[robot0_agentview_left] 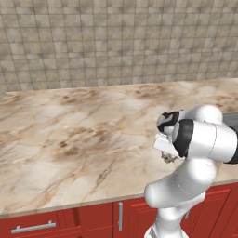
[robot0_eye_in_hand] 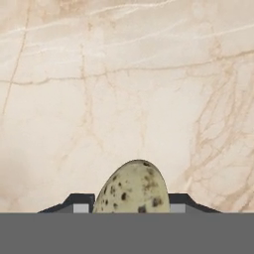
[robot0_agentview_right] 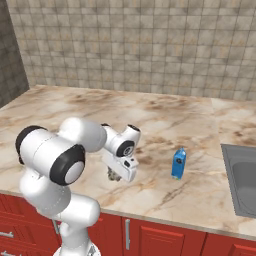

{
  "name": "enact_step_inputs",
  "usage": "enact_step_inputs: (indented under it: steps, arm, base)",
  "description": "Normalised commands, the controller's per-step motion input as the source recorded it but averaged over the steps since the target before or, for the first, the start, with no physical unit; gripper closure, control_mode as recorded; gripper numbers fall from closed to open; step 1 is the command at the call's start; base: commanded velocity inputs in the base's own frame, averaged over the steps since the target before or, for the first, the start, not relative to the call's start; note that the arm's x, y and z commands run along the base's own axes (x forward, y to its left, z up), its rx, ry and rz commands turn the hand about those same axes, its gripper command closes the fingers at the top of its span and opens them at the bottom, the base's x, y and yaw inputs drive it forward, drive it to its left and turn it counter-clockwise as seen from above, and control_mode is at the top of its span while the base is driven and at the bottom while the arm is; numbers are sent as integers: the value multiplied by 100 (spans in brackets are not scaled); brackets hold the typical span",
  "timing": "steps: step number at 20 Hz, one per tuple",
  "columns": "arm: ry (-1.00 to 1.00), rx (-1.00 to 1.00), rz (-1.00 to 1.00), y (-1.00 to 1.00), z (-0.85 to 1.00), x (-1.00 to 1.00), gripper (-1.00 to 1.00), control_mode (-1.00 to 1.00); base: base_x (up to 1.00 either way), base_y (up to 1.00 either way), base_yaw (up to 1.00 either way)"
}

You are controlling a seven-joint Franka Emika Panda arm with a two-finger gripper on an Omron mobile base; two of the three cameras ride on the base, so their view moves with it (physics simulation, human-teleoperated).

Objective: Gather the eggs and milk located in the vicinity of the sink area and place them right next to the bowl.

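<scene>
My tool (robot0_eye_in_hand: 131, 209) sits low over the surface (robot0_agentview_left: 69, 139), not far from its front edge, with its 2 dark fingertips (robot0_eye_in_hand: 79, 203) pressed against the flanks of the egg (robot0_eye_in_hand: 133, 188), so I read it as clamped on the egg. The speckled egg stands between them with its long axis running along the tool, pointed end away from the hand. The milk (robot0_agentview_right: 178, 163) stands upright on the surface, well apart from the tool toward the sink (robot0_agentview_right: 240, 180) at the right end. I see no bowl from here, so I cannot tell which way the carry goes. Bare marble lies all around, giving free room to lift.
</scene>
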Motion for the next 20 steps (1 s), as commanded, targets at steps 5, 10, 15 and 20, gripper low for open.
enact_step_inputs:
  steps: [5,10,15,20]
  arm:
    - [-16,0,1,0,70,-31,100,-100]
    - [-29,0,5,0,90,-38,100,-100]
    - [-33,0,6,0,79,-56,100,-100]
    - [-33,0,3,0,68,-60,100,-100]
  base:
    - [0,0,0]
    - [0,0,0]
    - [0,0,0]
    - [0,0,0]
